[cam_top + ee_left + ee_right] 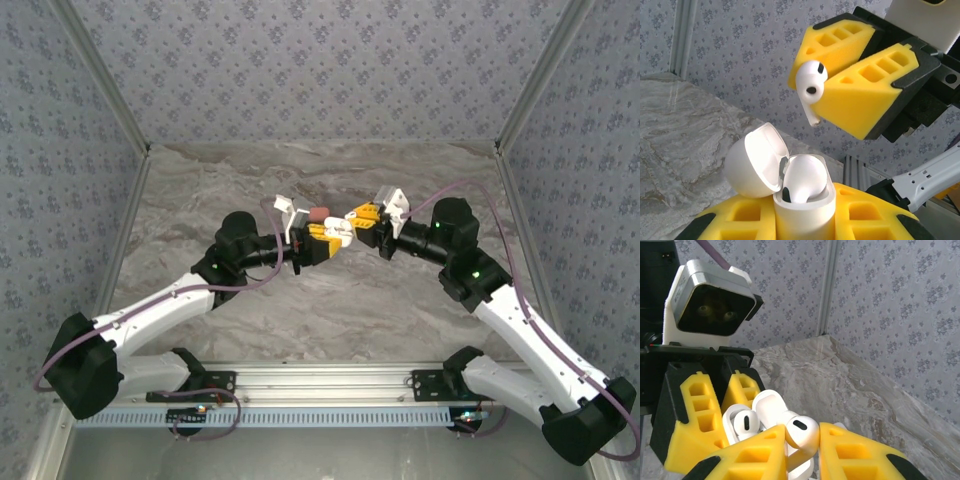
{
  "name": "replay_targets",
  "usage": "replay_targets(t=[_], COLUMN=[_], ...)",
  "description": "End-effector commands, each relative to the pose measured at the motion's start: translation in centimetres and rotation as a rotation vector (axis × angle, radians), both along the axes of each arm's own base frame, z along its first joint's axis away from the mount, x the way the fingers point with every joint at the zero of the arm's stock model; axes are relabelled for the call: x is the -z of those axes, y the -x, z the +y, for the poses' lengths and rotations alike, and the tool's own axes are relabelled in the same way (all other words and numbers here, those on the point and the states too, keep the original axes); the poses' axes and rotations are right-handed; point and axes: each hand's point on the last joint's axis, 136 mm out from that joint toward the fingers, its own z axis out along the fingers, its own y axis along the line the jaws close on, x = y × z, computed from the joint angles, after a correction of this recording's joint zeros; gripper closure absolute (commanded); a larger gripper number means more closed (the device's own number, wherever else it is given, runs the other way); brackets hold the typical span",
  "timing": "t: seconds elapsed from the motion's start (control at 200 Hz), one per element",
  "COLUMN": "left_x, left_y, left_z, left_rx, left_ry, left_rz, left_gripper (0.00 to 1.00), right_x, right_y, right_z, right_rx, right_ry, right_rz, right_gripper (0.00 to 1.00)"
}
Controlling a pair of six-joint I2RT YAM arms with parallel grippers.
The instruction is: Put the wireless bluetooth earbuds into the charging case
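A white charging case (802, 212) is clamped upright between the left jaws, whose yellow pads (885, 215) are pressed against its 2 sides. Its lid (757, 160) is hinged open and tipped back to one side. 1 white earbud (802, 177) is seated in the case, its rounded head standing above the rim. A 2nd white earbud (811, 87) is pinched by its head between the right jaws, which are closed on it, and its stem points down out of the yellow fingers (865, 107). This earbud is held just above the open case and slightly to one side, apart from it. In the right wrist view the same earbud (801, 432) is seen near the open lid (771, 407), with the seated one (746, 424) beside it. In the top view both sets of jaws are seen nose to nose, raised over the middle of the marble bench (350, 300)
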Motion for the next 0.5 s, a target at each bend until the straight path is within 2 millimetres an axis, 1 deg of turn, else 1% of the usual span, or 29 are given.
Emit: replay_targets(t=[0.0,0.5], left_x=[-2.9,-3.2], left_y=[0.2,0.3], left_z=[-0.2,0.0], left_rx=[0.026,0.022], left_ry=[0.065,0.079], left_rz=[-0.053,-0.054], left_gripper=[1.00,1.00], right_x=[0.3,1.7], right_y=[0.6,1.0], right_z=[0.6,0.7], right_rx=[-0.044,-0.062], right_ry=[-0.001,0.015], right_rz=[-0.002,0.043], right_gripper=[0.79,0.79])
